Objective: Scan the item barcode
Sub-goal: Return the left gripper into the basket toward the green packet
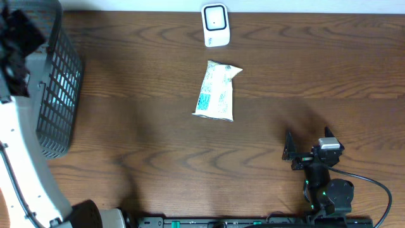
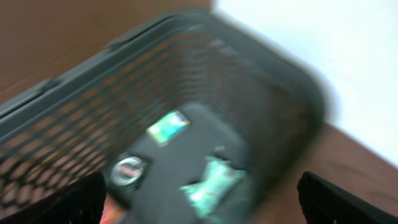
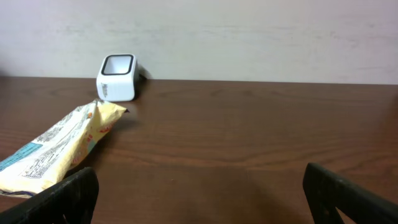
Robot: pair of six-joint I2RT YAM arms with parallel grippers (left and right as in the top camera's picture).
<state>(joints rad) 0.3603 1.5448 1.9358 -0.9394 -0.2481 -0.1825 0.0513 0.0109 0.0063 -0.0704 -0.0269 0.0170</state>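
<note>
- At the near edge of the worktop (image 1: 158, 139), toward the right corner: right hand (image 1: 308, 140), fingers spread wide, gripping nothing, well apart from the packet.
- Around the middle of the worktop: flat yellow-and-white snack packet (image 1: 217, 92), lying lengthwise near to far, blue patch at its near end, touching neither hand.
- At the far edge, just beyond the packet: small white scanner (image 1: 215, 25), upright, window facing up.
- At the far left corner: dark mesh basket (image 1: 60, 95), with the left hand (image 2: 199, 186) above it, wide open and empty.
- Inside the basket, blurred: a greenish packet (image 2: 214, 183), a round item (image 2: 127, 169) and a small card (image 2: 168, 127).
</note>
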